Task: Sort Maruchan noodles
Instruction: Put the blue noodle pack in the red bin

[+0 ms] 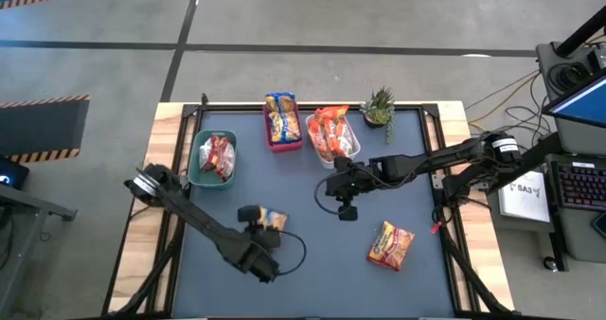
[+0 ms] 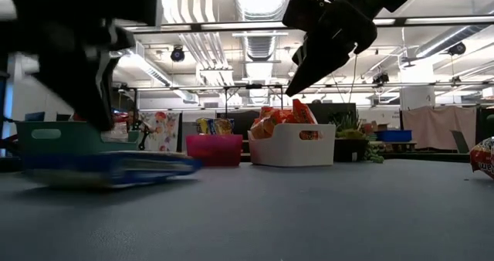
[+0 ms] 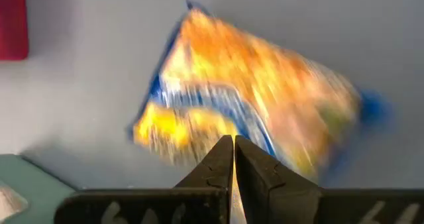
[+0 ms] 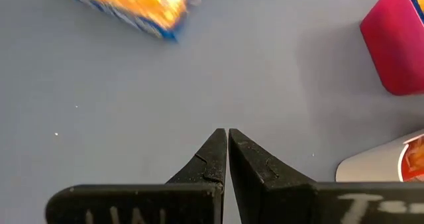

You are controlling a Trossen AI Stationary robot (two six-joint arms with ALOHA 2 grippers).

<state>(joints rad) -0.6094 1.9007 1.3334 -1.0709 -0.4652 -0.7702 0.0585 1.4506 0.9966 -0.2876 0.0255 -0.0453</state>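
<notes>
A yellow-and-blue noodle packet point(image 1: 274, 220) lies flat on the table near its middle and looks smeared in the low view point(image 2: 108, 169) and the left wrist view point(image 3: 252, 98). My left gripper point(image 1: 252, 216) is shut just left of it, its fingertips point(image 3: 233, 144) over the packet's near edge. My right gripper point(image 1: 346, 207) is shut and raised above bare table point(image 2: 309, 64), holding nothing point(image 4: 227, 136). A red-orange packet point(image 1: 391, 244) lies flat toward the table's right near part. My left gripper comes at the yellow-and-blue packet's edge point(image 3: 199, 148) slanting down from the table's left with shut fingers. I cannot tell whether it touches the packet. The packet lies flat on the table.
Three bins stand along the far side: a green one point(image 1: 213, 159) with red packets, a red one point(image 1: 282, 121) with yellow-and-blue packets, a white one point(image 1: 333, 136) with orange packets. A small potted plant point(image 1: 379, 106) sits at the far right. Bare table lies toward the near edge.
</notes>
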